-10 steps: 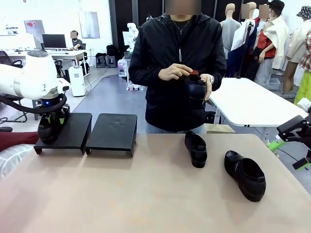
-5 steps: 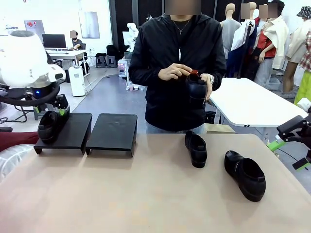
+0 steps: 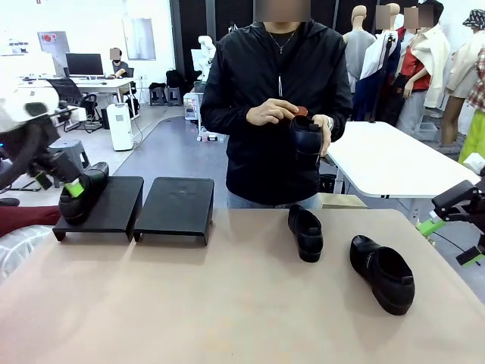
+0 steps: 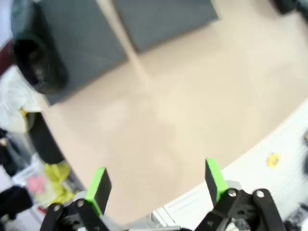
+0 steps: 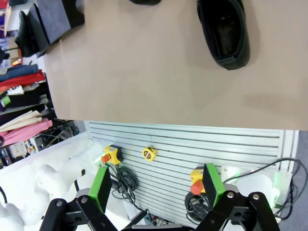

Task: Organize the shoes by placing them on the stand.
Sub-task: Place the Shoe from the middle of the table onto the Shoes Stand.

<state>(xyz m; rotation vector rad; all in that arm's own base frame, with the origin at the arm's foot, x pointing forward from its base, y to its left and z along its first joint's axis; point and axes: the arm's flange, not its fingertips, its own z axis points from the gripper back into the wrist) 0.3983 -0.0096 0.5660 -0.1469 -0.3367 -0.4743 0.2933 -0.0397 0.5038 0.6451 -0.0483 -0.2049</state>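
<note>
Glossy black round-toed shoe (image 3: 82, 194) is sitting on the matte slanted stand (image 3: 176, 206). Left gripper (image 4: 156, 173) is pulling clear of it, jaws spread, empty. Right gripper (image 5: 156, 177) likewise spread.

Tan table (image 3: 227, 311): black stand (image 3: 176, 206) far left; one shoe (image 3: 306, 232) centre, second shoe (image 3: 383, 274) right

Grey floor (image 3: 155, 148), white side table (image 3: 383, 163), far desk (image 3: 102, 85) with monitor (image 3: 84, 64)
</note>
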